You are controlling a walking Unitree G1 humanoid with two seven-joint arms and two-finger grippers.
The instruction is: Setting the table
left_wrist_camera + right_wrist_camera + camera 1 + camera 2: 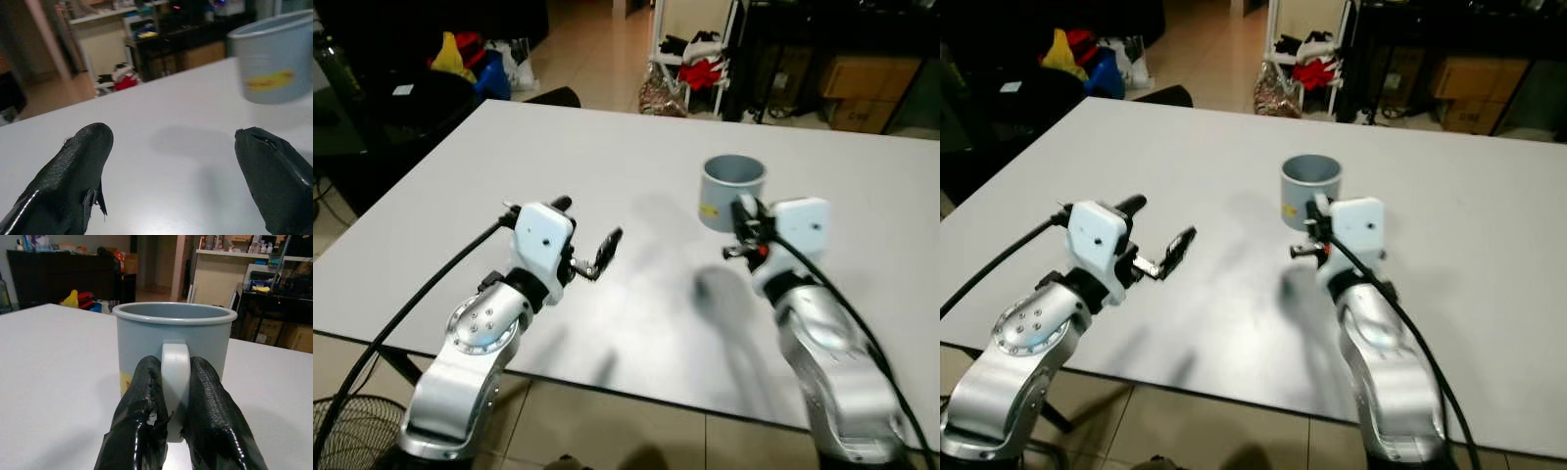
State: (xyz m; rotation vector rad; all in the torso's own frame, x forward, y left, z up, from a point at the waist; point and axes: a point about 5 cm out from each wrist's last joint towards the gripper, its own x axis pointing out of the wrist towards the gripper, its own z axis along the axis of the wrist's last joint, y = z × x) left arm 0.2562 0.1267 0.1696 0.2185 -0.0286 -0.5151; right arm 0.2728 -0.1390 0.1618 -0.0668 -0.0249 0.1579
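Mug (173, 345): held upright above the table (558, 157), right of centre | right gripper (177, 396): my fingers pinch its handle | left gripper (592, 240): spread, holding nothing | handling: likely rigid, light, smooth; the handle gives the surest hold.

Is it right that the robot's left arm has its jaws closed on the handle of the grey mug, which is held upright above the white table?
Not quite: it is the right gripper that is closed on the grey mug's handle, as the right wrist view shows. The left gripper hangs open over the white table, apart from the mug. The mug is indeed upright.
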